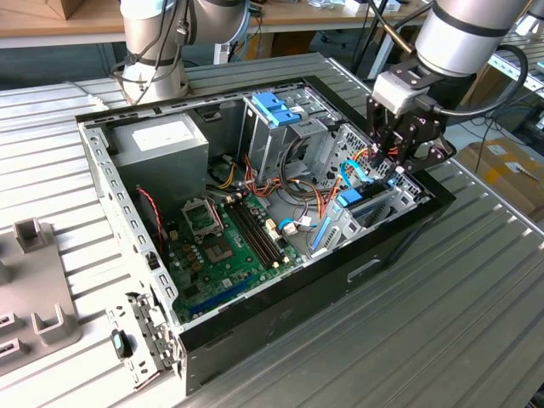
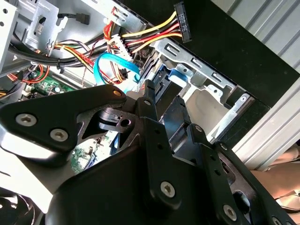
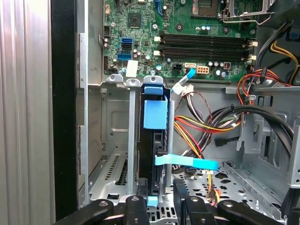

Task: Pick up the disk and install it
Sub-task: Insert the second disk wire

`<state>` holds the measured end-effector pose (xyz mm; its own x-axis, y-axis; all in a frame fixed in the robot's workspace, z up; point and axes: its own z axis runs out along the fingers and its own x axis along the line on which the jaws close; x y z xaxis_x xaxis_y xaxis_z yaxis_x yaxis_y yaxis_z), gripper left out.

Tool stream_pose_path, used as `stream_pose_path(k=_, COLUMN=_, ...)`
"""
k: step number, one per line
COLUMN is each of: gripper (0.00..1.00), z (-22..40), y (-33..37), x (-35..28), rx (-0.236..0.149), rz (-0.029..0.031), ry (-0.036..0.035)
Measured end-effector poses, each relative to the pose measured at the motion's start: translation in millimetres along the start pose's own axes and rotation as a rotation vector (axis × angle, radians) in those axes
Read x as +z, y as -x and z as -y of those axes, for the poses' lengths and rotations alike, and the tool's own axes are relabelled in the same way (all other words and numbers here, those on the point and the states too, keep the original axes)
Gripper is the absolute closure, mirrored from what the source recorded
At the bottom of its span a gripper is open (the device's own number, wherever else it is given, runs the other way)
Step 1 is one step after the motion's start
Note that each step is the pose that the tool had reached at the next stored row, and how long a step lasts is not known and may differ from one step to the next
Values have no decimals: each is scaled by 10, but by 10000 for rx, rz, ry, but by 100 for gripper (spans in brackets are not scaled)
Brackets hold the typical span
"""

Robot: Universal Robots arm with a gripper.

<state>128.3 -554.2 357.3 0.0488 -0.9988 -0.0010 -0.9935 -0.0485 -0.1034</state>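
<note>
First wrist view: tool (image 3: 161, 188) part open at disk's near end, not pinching it; disk upright inside metal drive bay (image 3: 110, 136).

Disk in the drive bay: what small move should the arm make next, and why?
Probably a short, straight push along the rails of the drive bay. The disk stands edge-on between them with the gripper at its near end, so it looks partly seated. The blue cable crosses right beside it, so the push should be slow.
</note>
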Motion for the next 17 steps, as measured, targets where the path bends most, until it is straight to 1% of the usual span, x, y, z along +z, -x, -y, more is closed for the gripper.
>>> stream_pose_path(k=7, gripper=64, z=18, y=0, x=-64, rx=0, rz=6, ry=48)
stream_pose_path(k=13, gripper=64, z=20, y=0, x=-67, rx=0, rz=4, ry=49)
stream_pose_path(k=17, gripper=64, z=48, y=15, x=-64, rx=-1, rz=4, ry=49)
